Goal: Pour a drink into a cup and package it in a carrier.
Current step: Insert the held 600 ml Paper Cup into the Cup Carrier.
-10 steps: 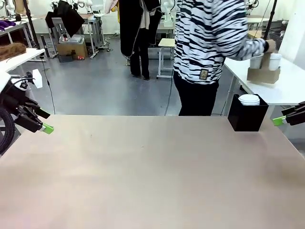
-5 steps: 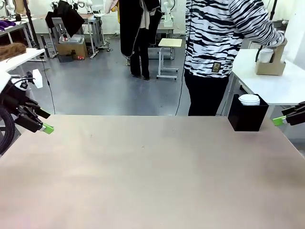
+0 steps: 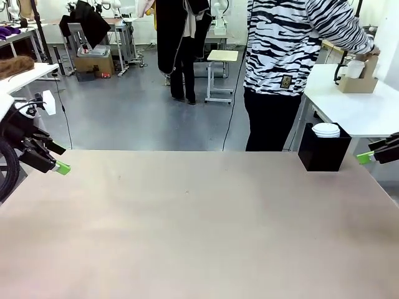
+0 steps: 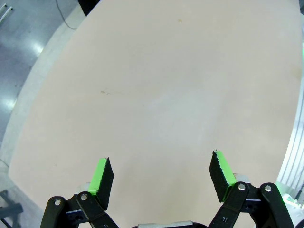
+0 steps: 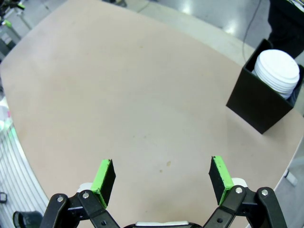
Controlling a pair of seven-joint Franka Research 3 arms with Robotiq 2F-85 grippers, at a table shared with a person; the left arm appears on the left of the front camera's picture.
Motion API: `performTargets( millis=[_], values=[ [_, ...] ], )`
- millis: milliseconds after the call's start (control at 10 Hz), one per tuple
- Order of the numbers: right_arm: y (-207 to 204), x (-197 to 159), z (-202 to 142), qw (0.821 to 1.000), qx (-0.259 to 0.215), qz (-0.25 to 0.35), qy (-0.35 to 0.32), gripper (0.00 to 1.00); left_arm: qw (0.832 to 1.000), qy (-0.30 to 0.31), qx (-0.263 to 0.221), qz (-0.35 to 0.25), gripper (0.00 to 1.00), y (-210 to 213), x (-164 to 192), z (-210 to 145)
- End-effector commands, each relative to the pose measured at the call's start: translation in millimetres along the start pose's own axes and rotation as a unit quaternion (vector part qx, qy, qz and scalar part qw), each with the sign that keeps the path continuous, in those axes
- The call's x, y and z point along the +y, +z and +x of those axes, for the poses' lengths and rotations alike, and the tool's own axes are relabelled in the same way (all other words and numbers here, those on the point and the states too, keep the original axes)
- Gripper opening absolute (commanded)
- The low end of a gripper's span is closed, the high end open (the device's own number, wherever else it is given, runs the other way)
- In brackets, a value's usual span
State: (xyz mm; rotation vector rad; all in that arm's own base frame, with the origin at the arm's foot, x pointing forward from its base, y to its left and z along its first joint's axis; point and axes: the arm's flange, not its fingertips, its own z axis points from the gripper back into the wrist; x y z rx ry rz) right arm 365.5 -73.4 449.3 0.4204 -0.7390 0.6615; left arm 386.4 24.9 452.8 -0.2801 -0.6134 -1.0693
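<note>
Both grippers spread wide, empty: left gripper (image 4: 161, 178) at the beige table's (image 3: 199, 224) left edge, right gripper (image 5: 161, 180) far right near the square black box (image 3: 323, 153) of white lids (image 3: 326, 129). Person's hand (image 3: 373, 50) at the brown cardboard carrier (image 3: 358, 81) on the far white table, perhaps holding its handle.

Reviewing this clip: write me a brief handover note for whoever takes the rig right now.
Left gripper: open, empty, parked over the table's left edge.
Right gripper: open, empty, at the right edge near the black box holding the stack of white lids.
The carrier, with a white cup in it, is on the white side table behind; the person's hand is on it.
Done: cup sits in the carrier; whether it is filled or lidded cannot be told.
Left: nothing for the arms on the tan table; wait for the person.
</note>
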Motion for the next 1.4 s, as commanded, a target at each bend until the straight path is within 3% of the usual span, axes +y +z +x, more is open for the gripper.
performTargets(
  millis=[0,1300],
  values=[
    [1.1,2.3,-0.2,1.0,0.006,-0.006,-0.01,1.0,1.0,-0.002,-0.012,-0.005,1.0,-0.6,0.7,-0.9],
    [1.1,2.3,-0.2,1.0,0.006,-0.006,-0.01,1.0,1.0,-0.002,-0.012,-0.005,1.0,-0.6,0.7,-0.9]
  ],
)
